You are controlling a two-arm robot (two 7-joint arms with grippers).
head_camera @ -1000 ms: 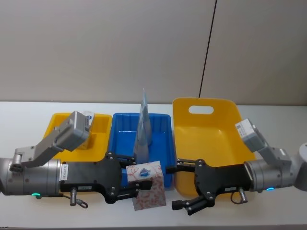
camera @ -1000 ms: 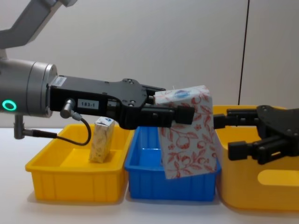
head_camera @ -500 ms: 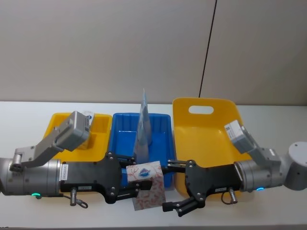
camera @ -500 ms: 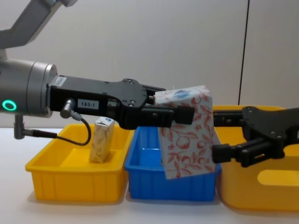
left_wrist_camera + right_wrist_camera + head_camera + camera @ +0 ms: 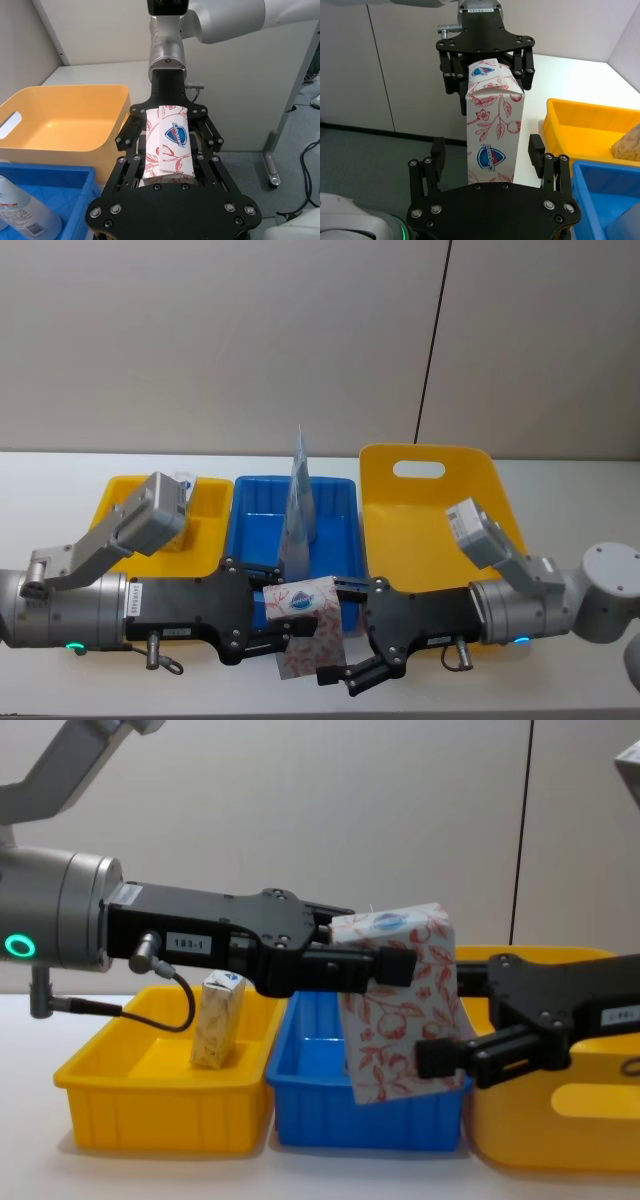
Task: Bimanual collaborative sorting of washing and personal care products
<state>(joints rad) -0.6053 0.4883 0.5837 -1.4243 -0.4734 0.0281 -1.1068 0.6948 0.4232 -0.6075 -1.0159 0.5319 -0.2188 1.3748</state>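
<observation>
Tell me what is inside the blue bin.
A tall pale-blue tapered pouch stands upright in the blue bin. The bin's near end is covered by the white box with red leaf pattern held by the left gripper, so anything there cannot be seen.

White table [image 5: 50, 475], small yellow bin [image 5: 118, 492], blue bin [image 5: 255, 505], large yellow bin [image 5: 420, 525]

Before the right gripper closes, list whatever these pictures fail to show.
Pale-blue pouch: chest view, almost wholly behind the white Safeguard box and left gripper; left wrist view, cut off by the picture's edge.
Yellowish carton: head view, mostly behind the left arm's grey wrist block.
The box's lower right corner: chest view, covered by a finger of the right gripper.
Floor of the blue bin: chest view, partly hidden by the held box.
</observation>
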